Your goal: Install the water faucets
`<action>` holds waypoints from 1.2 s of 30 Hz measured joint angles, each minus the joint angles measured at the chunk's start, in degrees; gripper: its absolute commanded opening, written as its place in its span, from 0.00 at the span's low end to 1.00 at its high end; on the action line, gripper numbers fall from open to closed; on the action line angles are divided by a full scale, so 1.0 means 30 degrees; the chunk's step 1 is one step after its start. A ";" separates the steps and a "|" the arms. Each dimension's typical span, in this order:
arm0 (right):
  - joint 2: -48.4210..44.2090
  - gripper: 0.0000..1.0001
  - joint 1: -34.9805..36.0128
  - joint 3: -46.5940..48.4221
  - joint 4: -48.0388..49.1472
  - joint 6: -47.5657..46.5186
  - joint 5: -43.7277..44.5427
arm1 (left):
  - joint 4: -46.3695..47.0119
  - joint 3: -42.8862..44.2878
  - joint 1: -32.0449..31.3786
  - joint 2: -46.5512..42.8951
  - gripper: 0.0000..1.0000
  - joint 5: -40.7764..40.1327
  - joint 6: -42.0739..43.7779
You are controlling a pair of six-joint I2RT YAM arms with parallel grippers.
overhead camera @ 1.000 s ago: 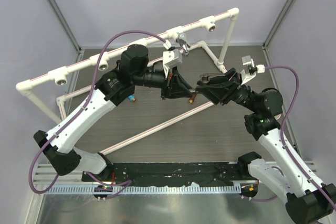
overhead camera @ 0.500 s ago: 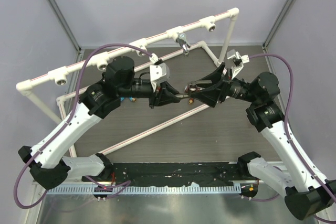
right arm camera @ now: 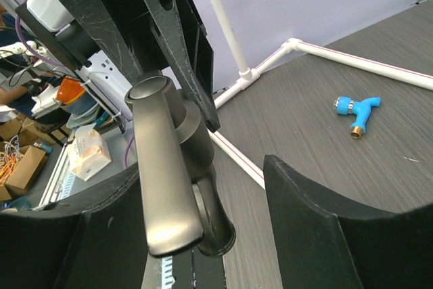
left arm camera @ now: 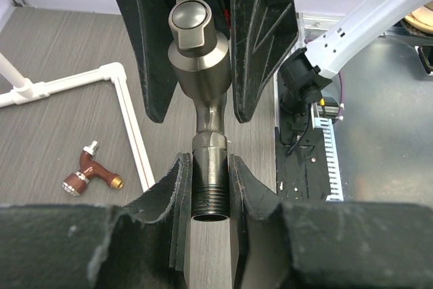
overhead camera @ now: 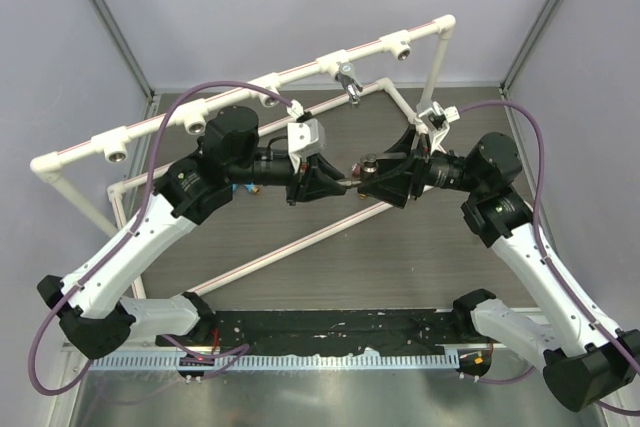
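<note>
The left gripper [left arm camera: 208, 167] is clamped tight on the threaded end of the dark gunmetal lever-handled faucet [left arm camera: 199, 52], holding it in the air over the middle of the grey wood-grain table [overhead camera: 400, 257]. The right gripper [right arm camera: 199, 174] stands with its jaws apart, one on either side of that faucet's head and lever. A red-brown faucet [left arm camera: 91, 174] and a blue plastic faucet [right arm camera: 357, 108] lie on the table. A chrome faucet [overhead camera: 347, 79] hangs from the white pipe frame [overhead camera: 290, 74] along the far edge.

Above the middle of the counter [overhead camera: 400, 257], a dark faucet [overhead camera: 352, 181] is clamped at its left end by the left pincer [overhead camera: 335, 185], and its right end is flanked by the right pincer [overhead camera: 372, 175]. A chrome faucet [overhead camera: 347, 80] is seen on the far white pipe frame [overhead camera: 375, 46].
</note>
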 measured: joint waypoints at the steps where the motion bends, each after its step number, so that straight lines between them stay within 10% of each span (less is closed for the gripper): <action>1: 0.0066 0.64 0.0066 0.0000 0.0000 -0.0036 -0.0029 | 0.0058 0.0000 0.0000 0.0044 0.00 0.0044 -0.0036; 8: 0.0138 0.42 0.0255 0.0000 0.0124 -0.0240 -0.0204 | 0.0408 0.0000 0.0000 0.0255 0.00 0.0146 -0.0408; 13: -0.0015 0.01 0.0321 0.0000 0.0372 -0.0729 -0.0991 | 0.0444 0.0007 0.0146 0.0299 0.01 0.0561 -0.0772; 23: -0.0976 0.01 0.0415 0.0058 -0.2047 -0.2892 0.1865 | -0.0087 0.0692 -0.0036 0.0226 0.84 -0.2754 -0.0612; 36: -0.2251 0.01 0.0386 0.2178 -0.5595 -1.0309 1.1693 | -0.3490 0.5858 -0.0036 -0.0255 1.00 -1.6531 0.1457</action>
